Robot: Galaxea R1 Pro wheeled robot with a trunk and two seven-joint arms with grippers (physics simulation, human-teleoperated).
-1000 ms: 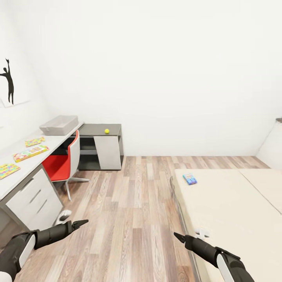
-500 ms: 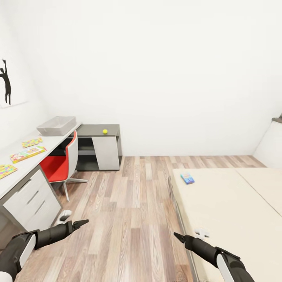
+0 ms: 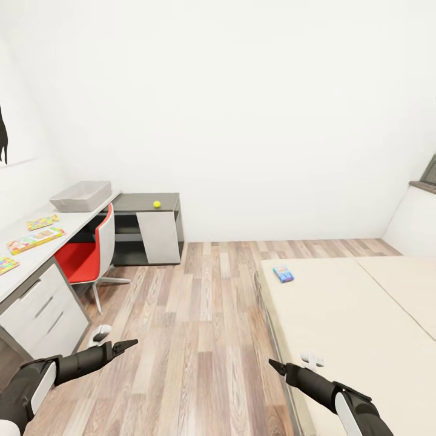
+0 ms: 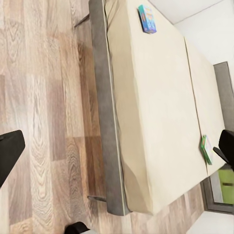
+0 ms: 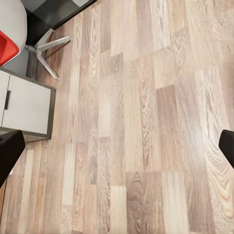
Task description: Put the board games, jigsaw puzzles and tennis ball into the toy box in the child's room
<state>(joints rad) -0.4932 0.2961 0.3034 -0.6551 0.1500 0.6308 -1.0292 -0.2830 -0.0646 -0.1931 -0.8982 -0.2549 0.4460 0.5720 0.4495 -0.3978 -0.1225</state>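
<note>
Head view: the grey toy box [image 3: 80, 195] sits at ten o'clock on the white bench [image 3: 24, 257], with three flat colourful boxes [image 3: 35, 239] lying nearer along it. A tennis ball [image 3: 157, 204] rests on the lower dark cabinet [image 3: 145, 201] beside a red chair [image 3: 85, 257]. At four o'clock, a blue board game [image 3: 283, 274] lies on the bed [image 3: 351, 327]. Both the left gripper [image 3: 124, 346] and right gripper [image 3: 277, 366] hang low with jaws open.

Left wrist view: the bed carries the blue game at twelve o'clock and a green board game [image 4: 206, 149] near its far edge.

Right wrist view: wooden floor [image 5: 141, 126] and a drawer unit [image 5: 27, 105].
</note>
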